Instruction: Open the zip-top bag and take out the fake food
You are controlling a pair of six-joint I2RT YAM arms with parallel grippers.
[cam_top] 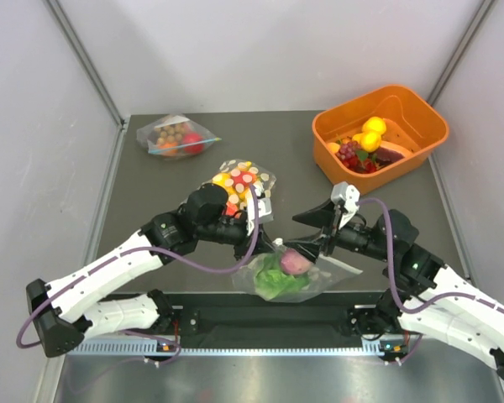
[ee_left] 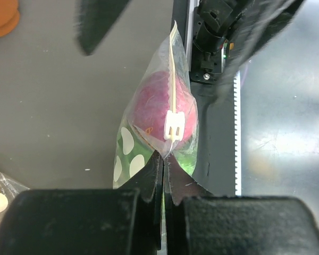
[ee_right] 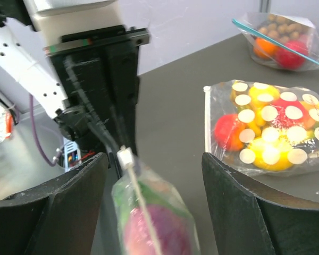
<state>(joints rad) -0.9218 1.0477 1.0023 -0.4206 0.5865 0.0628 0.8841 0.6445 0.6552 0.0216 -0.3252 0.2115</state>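
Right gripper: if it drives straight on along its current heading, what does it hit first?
The zip-top bag: its white slider sits just ahead, between the open fingers of the right gripper. Close behind is the left gripper, shut on the bag's edge; the depth between them is unclear.

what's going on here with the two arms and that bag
Both arms are working on the zip-top bag. The left hand is shut on the bag's zipper edge, just beside the white slider. The right hand is open, its fingers either side of the slider end, gripping nothing. The green lettuce and purple onion piece are both inside the bag, so nothing has been removed yet.
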